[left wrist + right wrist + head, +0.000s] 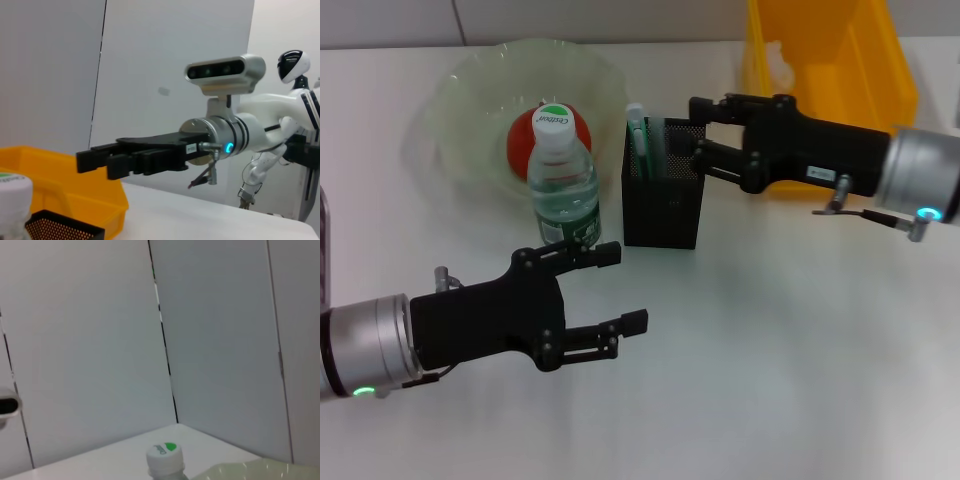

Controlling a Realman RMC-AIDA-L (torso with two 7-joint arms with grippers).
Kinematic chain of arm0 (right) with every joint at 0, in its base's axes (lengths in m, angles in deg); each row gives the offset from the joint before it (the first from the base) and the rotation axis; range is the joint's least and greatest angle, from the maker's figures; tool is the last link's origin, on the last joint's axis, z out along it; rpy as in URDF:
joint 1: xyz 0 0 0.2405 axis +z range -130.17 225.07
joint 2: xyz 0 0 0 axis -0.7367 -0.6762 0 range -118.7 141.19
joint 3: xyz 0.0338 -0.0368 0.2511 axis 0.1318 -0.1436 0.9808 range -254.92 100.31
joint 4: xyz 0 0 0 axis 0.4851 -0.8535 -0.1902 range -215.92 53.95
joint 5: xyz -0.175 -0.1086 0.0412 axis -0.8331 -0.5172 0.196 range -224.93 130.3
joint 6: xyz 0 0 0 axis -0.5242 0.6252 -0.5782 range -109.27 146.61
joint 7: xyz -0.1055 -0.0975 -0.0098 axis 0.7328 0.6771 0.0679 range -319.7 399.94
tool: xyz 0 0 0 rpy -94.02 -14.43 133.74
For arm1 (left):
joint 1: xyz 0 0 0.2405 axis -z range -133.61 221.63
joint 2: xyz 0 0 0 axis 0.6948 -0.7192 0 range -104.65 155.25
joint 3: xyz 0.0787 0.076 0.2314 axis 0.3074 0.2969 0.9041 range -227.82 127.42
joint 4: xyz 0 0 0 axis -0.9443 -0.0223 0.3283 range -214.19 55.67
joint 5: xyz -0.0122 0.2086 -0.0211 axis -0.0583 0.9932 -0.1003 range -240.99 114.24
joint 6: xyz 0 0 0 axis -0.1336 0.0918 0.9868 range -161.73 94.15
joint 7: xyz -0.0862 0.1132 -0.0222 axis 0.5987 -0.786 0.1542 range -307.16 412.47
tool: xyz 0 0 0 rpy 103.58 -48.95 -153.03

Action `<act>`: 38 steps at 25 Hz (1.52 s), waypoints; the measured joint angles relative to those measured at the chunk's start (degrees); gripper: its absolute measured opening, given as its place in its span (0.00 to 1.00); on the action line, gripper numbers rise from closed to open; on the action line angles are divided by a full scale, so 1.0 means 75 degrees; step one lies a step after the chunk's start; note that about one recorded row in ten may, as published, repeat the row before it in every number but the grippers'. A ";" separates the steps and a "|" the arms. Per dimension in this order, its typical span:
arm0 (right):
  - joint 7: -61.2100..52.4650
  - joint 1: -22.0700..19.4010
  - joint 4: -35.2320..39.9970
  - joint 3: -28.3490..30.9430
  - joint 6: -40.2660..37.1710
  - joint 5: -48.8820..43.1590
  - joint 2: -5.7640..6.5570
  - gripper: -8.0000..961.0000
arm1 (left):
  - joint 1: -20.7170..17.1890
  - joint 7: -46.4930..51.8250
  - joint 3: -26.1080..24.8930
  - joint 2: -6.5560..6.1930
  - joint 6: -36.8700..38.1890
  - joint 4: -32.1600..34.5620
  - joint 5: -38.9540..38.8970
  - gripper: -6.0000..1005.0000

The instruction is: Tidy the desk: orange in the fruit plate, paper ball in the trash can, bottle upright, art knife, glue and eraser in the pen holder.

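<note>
The left gripper (620,288) hovered with its fingers spread wide and empty just in front of the upright bottle (563,180), while the right gripper (705,138) hung over the pen holder (660,195), its fingers apart and holding nothing visible. The orange (530,140) lay in the fruit plate (450,110) behind the bottle. I judged that either arm could knock the bottle or the pen holder over on the surface (770,350) when pulling back, both being so close.

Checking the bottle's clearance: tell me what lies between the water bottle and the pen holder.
Only a narrow strip of bare table, seen in the head view: the water bottle stands upright just left of the pen holder, not touching it.
</note>
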 joint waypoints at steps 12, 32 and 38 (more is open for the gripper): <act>0.0061 -0.1675 0.1285 0.0114 -0.1259 0.0166 0.0020 0.74 | 0.0049 -0.0016 0.0035 0.0000 0.0084 0.0000 -0.0245 0.79; 0.2916 -0.1367 -0.1566 0.0670 -0.3365 -0.0864 0.0038 0.84 | -0.0195 0.0089 -0.0106 -0.0176 0.1243 0.0021 -0.0288 0.79; 0.2918 -0.0931 -0.1792 0.0464 -0.3006 -0.1039 0.0001 0.84 | -0.0543 0.0092 -0.0138 -0.0279 0.1295 0.0055 -0.0314 0.79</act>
